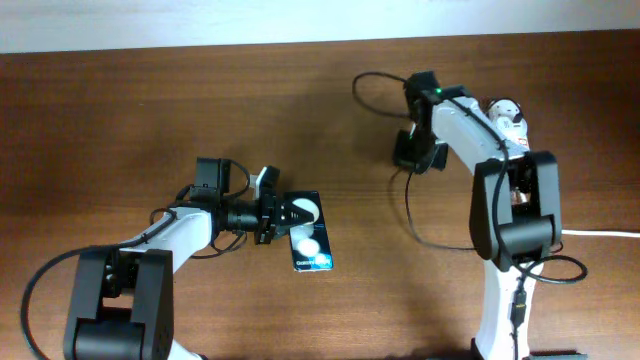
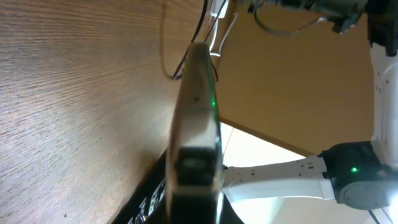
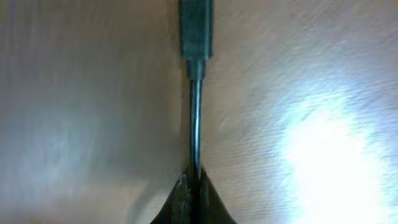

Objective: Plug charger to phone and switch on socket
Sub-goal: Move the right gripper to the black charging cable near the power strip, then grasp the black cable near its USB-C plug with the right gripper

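At the near side, left gripper (image 1: pixel 283 214) is clamped on the phone (image 1: pixel 310 235), jaws fully closed on one edge; phone sticks out past the fingertips, face up, with its two white round spots showing; the rest of it lies beyond the tips over the wooden table (image 1: pixel 200 100). Left wrist view shows the phone (image 2: pixel 196 112) edge-on, running straight out from the jaws with the wood grain along one side; that view is too skewed to tell whether it rests on the table or sits just off it.

Further out, well apart from the phone, right gripper (image 1: pixel 420 152) points down at the table; jaws are pinched tight on the charger (image 3: pixel 195 112). Fingertips (image 3: pixel 180 199) meet around the thin black cable; cable runs straight ahead from the tips, and the connector tip (image 3: pixel 196 28) is just beyond them, free, close over the wood.

To the right of the right gripper is the socket (image 1: pixel 508 115), white with red, mostly hidden by the arm; thick white cord (image 1: pixel 610 233) exits outboard of that arm.
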You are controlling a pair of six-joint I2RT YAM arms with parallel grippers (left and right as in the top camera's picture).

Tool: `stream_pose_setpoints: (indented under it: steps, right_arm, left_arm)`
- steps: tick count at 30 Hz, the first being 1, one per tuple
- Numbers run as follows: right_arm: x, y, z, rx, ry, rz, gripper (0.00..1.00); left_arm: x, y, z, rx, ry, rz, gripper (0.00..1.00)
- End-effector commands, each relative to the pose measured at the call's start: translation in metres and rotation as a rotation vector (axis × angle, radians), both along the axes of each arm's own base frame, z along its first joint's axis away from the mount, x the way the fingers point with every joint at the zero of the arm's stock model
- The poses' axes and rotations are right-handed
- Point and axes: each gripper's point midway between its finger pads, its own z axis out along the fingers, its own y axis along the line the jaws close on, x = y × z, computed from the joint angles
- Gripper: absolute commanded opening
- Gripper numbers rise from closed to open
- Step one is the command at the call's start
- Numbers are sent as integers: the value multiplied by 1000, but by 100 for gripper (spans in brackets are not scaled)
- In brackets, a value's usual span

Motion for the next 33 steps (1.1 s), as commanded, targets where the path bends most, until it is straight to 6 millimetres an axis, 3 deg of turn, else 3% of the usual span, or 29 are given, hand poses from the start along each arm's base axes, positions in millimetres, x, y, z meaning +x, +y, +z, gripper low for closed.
stream_pose_setpoints:
  steps: [1, 4, 8, 9, 11, 14, 19, 22, 27, 30, 33]
  right_arm:
    - [-34, 9, -33, -15, 128, 89, 8]
    - [-36, 9, -33, -16, 137, 89, 19]
    - [-36, 9, -33, -16, 137, 89, 58]
    - [-36, 9, -33, -16, 136, 89, 76]
    - [-36, 9, -33, -16, 134, 89, 99]
    - [-27, 11, -34, -11, 98, 77, 99]
    - [3, 10, -36, -24, -24, -53, 98]
    - [8, 11, -36, -24, -41, -56, 77]
    - [8, 8, -36, -41, -44, -55, 53]
    - [2, 7, -41, -46, -27, -54, 41]
    - [-11, 4, -54, -52, -3, -54, 35]
  left_arm:
    - [2, -2, 8, -26, -7, -10, 0]
    - [3, -2, 8, -25, -8, -10, 0]
    - [17, 6, -12, 102, -46, 57, 0]
    - [25, 9, -13, 120, -83, 78, 0]
    - [42, 17, -7, 108, -128, 126, 0]
    - [54, 30, -4, 104, -143, 174, 0]
    - [50, 31, -6, 108, -111, 175, 0]
    - [49, 31, -8, 110, -97, 174, 0]
    - [49, 31, -8, 110, -97, 174, 0]
    - [49, 31, -7, 109, -97, 174, 0]
    - [48, 31, -7, 108, -97, 173, 0]
